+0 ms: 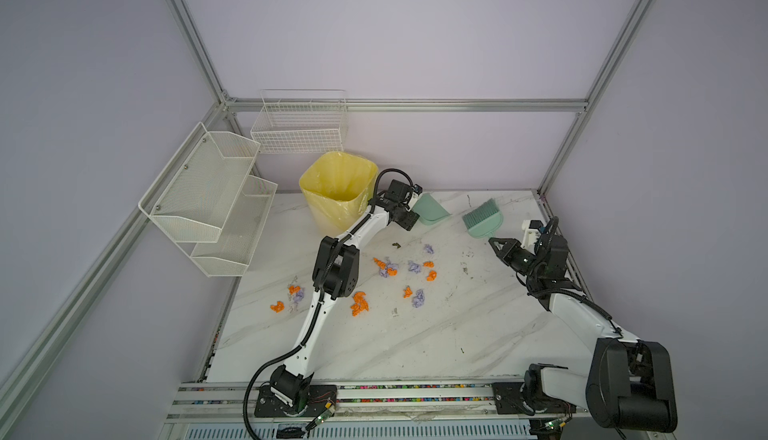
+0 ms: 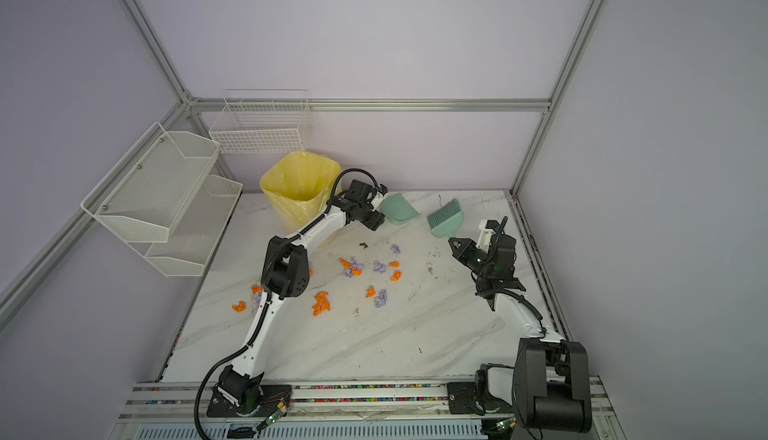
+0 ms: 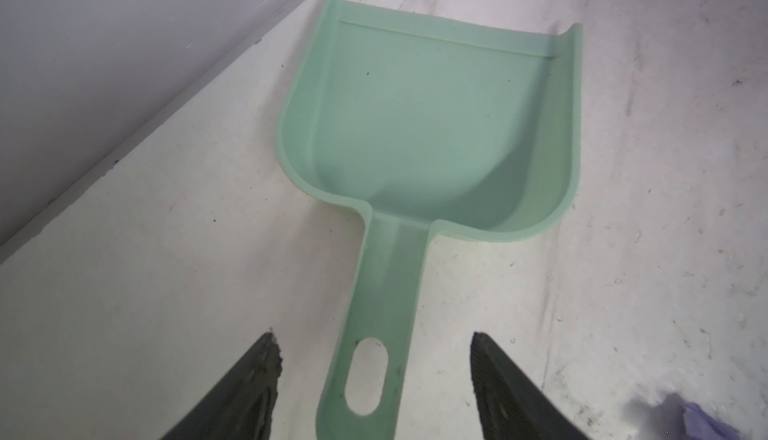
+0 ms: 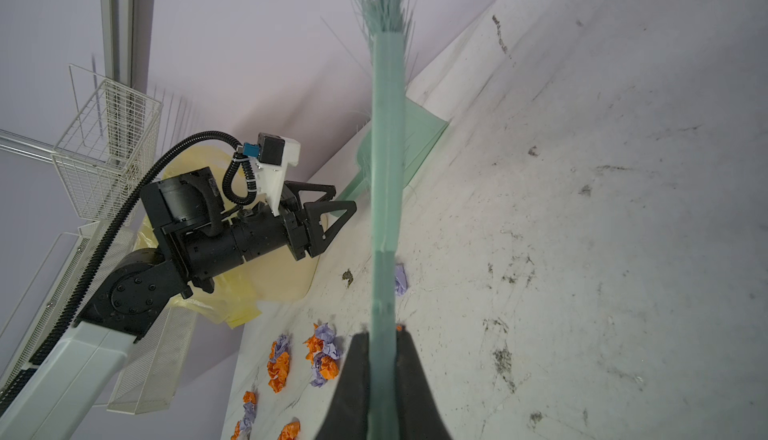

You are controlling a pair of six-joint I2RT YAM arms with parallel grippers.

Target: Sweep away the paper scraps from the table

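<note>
Pincers close in on their tools. The left pincer [image 3: 372,336] stands spread on either side of the dustpan [image 3: 428,126] handle, touching neither side and lined up as if for a grip near the hanging hole. The right pincer [image 4: 381,334] is pinching the brush [image 1: 482,218] by its handle, bristles pointing toward the far edge of the counter [image 1: 415,334]; whether they are clear of the surface cannot be told. The dustpan lies flat near the far edge with its mouth turned toward the brush, just beside the yellow-lined bin [image 1: 336,189] in the far left corner, probably so a full pan has a short trip. Orange and lilac scraps [image 1: 388,267] lie scattered across the middle of the counter and toward its left edge, well apart from both tools. None are in the pan, so sweeping appears not yet begun.
</note>
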